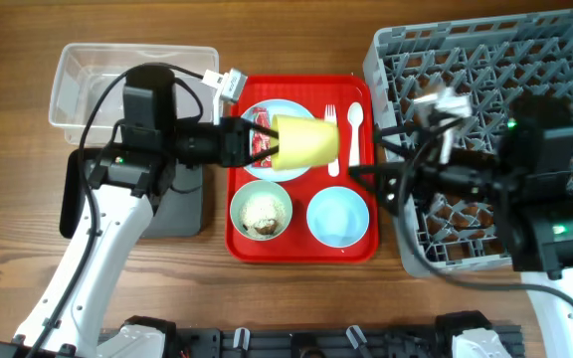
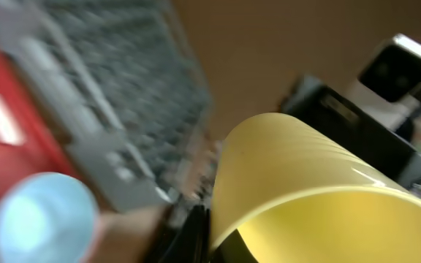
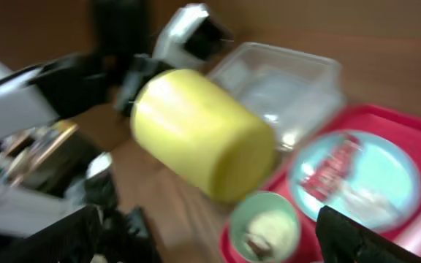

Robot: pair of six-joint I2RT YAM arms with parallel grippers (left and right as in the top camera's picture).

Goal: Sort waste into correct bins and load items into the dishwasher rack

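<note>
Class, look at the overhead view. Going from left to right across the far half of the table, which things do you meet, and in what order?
Clear tub → yellow cup → white spoon → grey dish rack.

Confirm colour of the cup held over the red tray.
Plain yellow, no pattern. The cup shows best in the right wrist view.

Tub (image 1: 132, 50) left of serving tray (image 1: 301, 252); rack (image 1: 466, 60) right of it; on it, plate (image 1: 286, 107) behind left bowl (image 1: 261, 211) and right bowl (image 1: 337, 217).
</note>
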